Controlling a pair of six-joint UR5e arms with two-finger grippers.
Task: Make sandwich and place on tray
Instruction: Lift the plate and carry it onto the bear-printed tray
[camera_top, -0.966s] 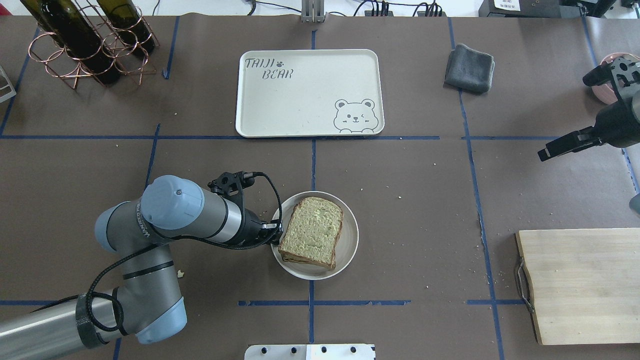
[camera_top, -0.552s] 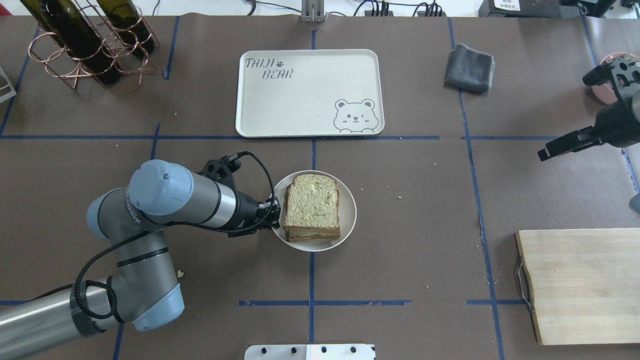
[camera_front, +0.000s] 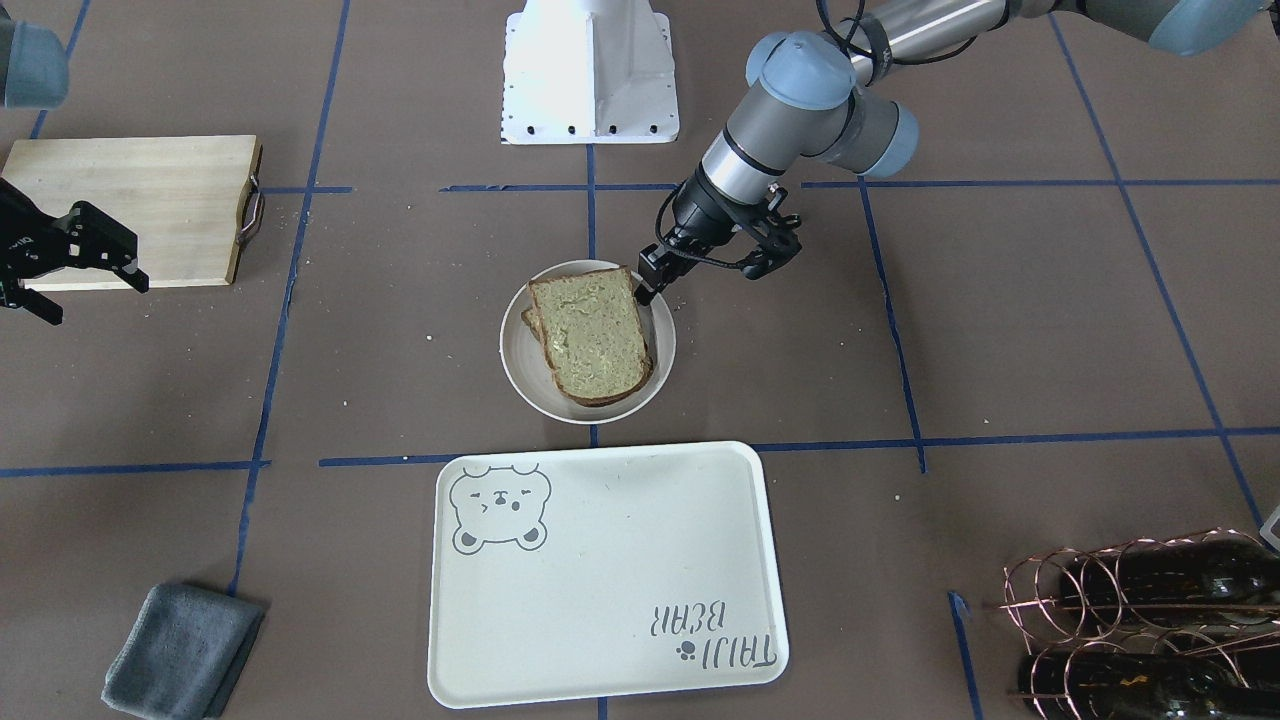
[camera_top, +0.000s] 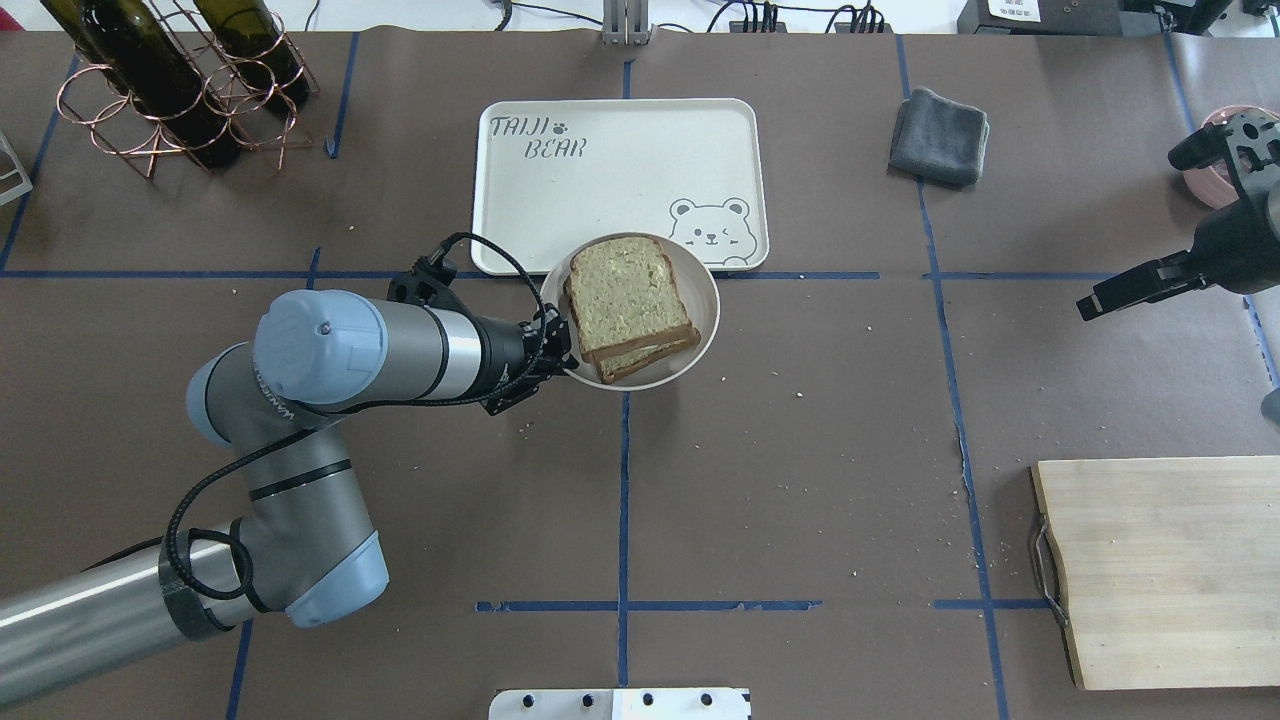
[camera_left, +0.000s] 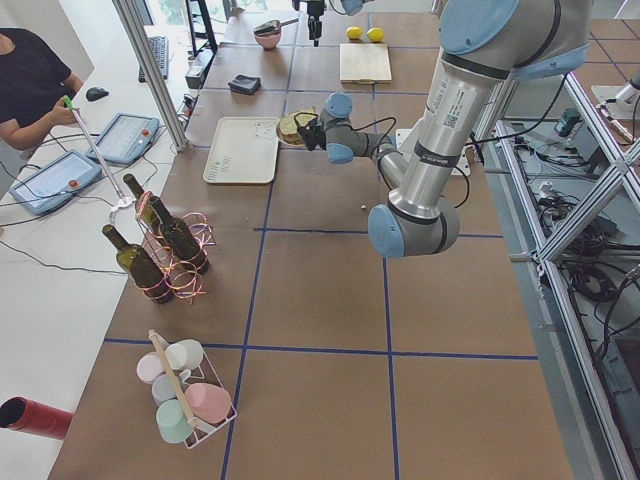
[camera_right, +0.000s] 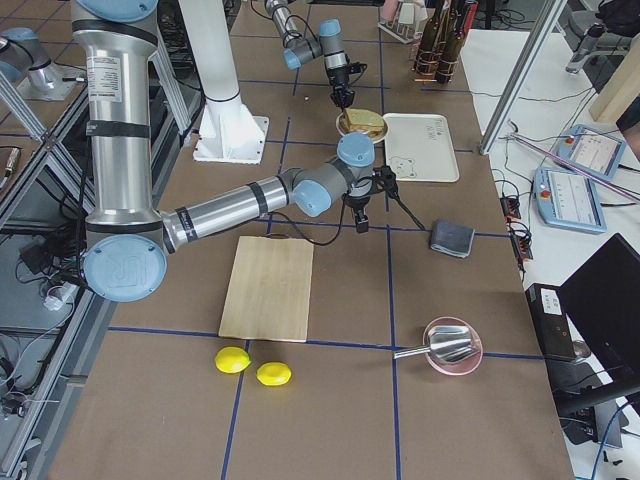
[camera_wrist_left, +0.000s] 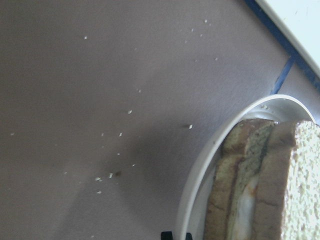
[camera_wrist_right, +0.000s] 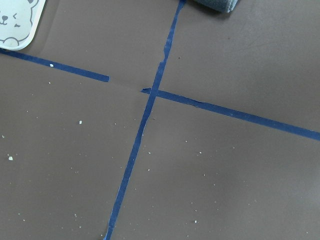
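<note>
The sandwich (camera_top: 625, 295), two bread slices with egg white showing between them (camera_wrist_left: 265, 175), lies on a small round white plate (camera_top: 700, 320). My left gripper (camera_top: 560, 345) is shut on the plate's left rim and holds the plate off the table, over the near edge of the cream bear tray (camera_top: 600, 190). In the front view the plate (camera_front: 520, 370), the sandwich (camera_front: 595, 335) and the gripper (camera_front: 645, 290) sit just short of the tray (camera_front: 600, 580). My right gripper (camera_front: 95, 300) is open and empty, far to the right (camera_top: 1100, 298).
A wooden cutting board (camera_top: 1170, 570) lies at the near right. A grey cloth (camera_top: 938, 135) lies right of the tray. A copper rack with wine bottles (camera_top: 180, 90) stands at the far left. A pink bowl (camera_right: 452, 345) and two lemons (camera_right: 232, 360) lie beyond the right arm.
My left gripper has lifted the plate with the sandwich and carried it away from the robot, up to the tray's near edge. The right arm has not moved.
</note>
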